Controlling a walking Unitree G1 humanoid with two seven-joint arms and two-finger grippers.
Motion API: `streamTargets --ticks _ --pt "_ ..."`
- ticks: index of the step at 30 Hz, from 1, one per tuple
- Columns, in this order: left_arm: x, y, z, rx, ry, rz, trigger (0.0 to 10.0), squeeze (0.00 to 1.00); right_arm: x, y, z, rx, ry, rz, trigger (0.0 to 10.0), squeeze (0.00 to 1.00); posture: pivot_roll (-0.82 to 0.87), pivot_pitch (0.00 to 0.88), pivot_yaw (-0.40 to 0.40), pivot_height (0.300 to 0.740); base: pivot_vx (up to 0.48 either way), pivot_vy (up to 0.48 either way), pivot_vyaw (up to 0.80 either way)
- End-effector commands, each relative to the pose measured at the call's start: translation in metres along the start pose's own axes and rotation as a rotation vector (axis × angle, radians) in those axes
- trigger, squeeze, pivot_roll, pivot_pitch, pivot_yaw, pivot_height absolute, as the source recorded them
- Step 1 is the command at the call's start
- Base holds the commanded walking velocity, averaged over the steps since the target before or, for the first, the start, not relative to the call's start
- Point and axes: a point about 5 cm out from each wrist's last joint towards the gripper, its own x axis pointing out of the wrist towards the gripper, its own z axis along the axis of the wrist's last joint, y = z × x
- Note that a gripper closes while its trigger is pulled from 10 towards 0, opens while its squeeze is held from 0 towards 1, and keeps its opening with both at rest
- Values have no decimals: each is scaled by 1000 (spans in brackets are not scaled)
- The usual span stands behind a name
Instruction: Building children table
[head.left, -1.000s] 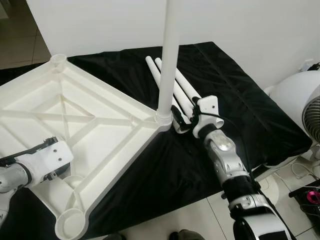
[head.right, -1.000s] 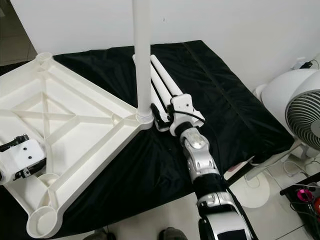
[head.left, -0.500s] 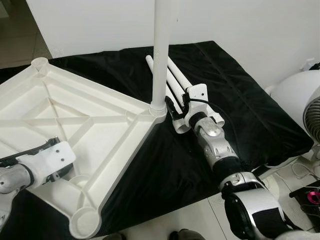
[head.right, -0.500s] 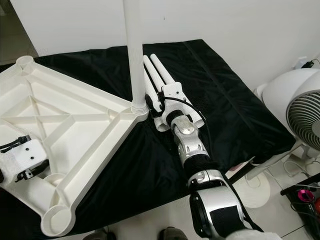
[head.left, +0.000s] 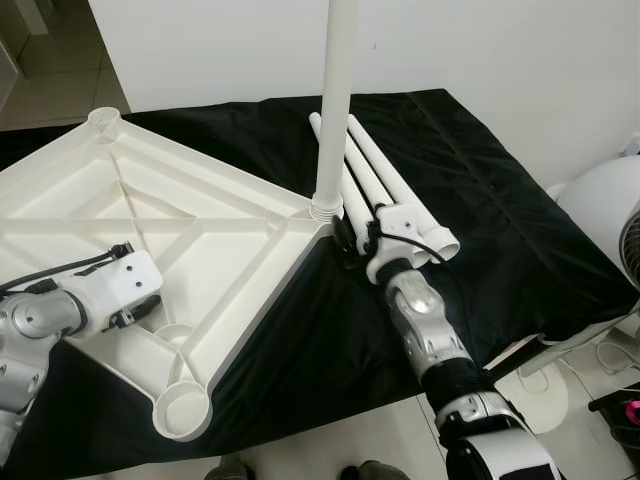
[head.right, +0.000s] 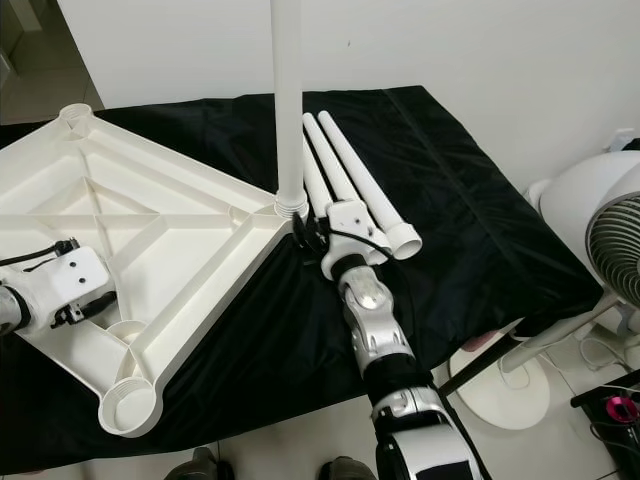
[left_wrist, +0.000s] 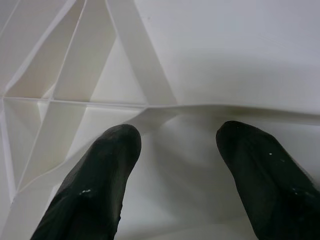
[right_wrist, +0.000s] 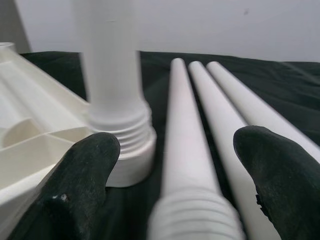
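The white tabletop (head.left: 215, 205) lies upside down on a black cloth. One white leg (head.left: 333, 120) stands upright in its corner socket (right_wrist: 122, 150). Three loose legs (head.left: 385, 185) lie side by side just right of it. My right gripper (right_wrist: 175, 165) is open, low over the cloth at the near ends of the loose legs, with one leg's threaded end (right_wrist: 192, 220) between its fingers and the upright leg's base close by. My left gripper (left_wrist: 177, 150) is open over the ribbed underside (left_wrist: 145, 75), near the tabletop's left edge.
Empty leg sockets sit at the near corner (head.left: 182, 410) and far corner (head.left: 105, 118). A white fan (head.right: 600, 230) stands on the floor to the right. A white wall (head.left: 500, 60) runs behind. The cloth's front edge (head.left: 330, 425) drops to tiled floor.
The whole picture has shifted, so the camera moved. My right gripper stays at the near ends of the loose legs beside the upright leg. My left gripper stays over the underside.
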Motion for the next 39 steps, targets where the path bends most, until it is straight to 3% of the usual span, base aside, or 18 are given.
streamTargets --ticks 1,2,3,4,8,17,19,20,21,22,24,27,28,29,31,33,36,39 --pt "-1 11 -5 5 29 205 10000 0 0 0 3 -6 -22 -7 10000 0 -16 70 -4 740 0 0 0" --pt "-2 24 -7 -3 58 283 10000 0 -6 -2 0 -4 -15 -25 10000 0 -23 71 8 740 0 0 0" --pt "-2 24 -7 -3 58 283 10000 0 -6 -2 0 -4 -15 -25 10000 0 -23 71 8 740 0 0 0" --pt "-3 37 -10 -9 93 359 10000 0 -12 -3 -3 1 -8 -38 10000 0 -24 71 12 740 0 0 0" --pt "-8 57 -13 -24 136 483 10000 0 -22 -2 -7 9 3 -51 10000 0 -25 71 17 740 0 0 0" --pt "-14 75 -16 -99 132 600 10000 0 -30 0 -11 16 15 -56 10000 0 -25 66 15 740 0 0 0" --pt "-13 71 -13 -292 -26 511 10000 0 -36 -2 -13 16 20 -62 10000 0 -17 56 9 740 0 0 0" --pt "-13 71 -13 -292 -26 511 10000 0 -36 -2 -13 16 20 -62 10000 0 -17 56 9 740 0 0 0" --pt "-13 63 -9 -337 -151 425 10000 0 -40 -6 -14 9 25 -64 10000 0 -14 54 9 740 0 0 0" --pt "-13 63 -9 -337 -151 425 10000 0 -40 -6 -14 9 25 -64 10000 0 -14 54 9 740 0 0 0" --pt "-17 46 -1 -384 -332 282 10000 0 -46 -11 -17 -6 37 -67 10000 0 -9 43 6 740 0 0 0" --pt "-18 40 3 -406 -393 228 10000 0 -48 -13 -18 -12 44 -70 10000 0 -8 41 4 740 0 0 0" --pt "-21 30 7 -430 -453 127 10000 0 -51 -16 -18 -18 52 -72 10000 0 -3 38 1 740 0 0 0" --pt "-21 30 7 -430 -453 127 10000 0 -51 -16 -18 -18 52 -72 10000 0 -3 38 1 740 0 0 0" --pt "-26 13 10 -479 -518 -45 10000 0 -56 -18 -20 -26 64 -71 10000 0 3 33 -3 740 0 0 0" --pt "-26 13 10 -479 -518 -45 10000 0 -56 -18 -20 -26 64 -71 10000 0 3 33 -3 740 0 0 0" --pt "-31 -8 13 -516 -576 -263 10000 0 -59 -16 -22 -28 75 -60 10000 0 6 29 -5 740 0 0 0" --pt "-31 -8 13 -516 -576 -263 10000 0 -59 -16 -22 -28 75 -60 10000 0 6 29 -5 740 0 0 0"
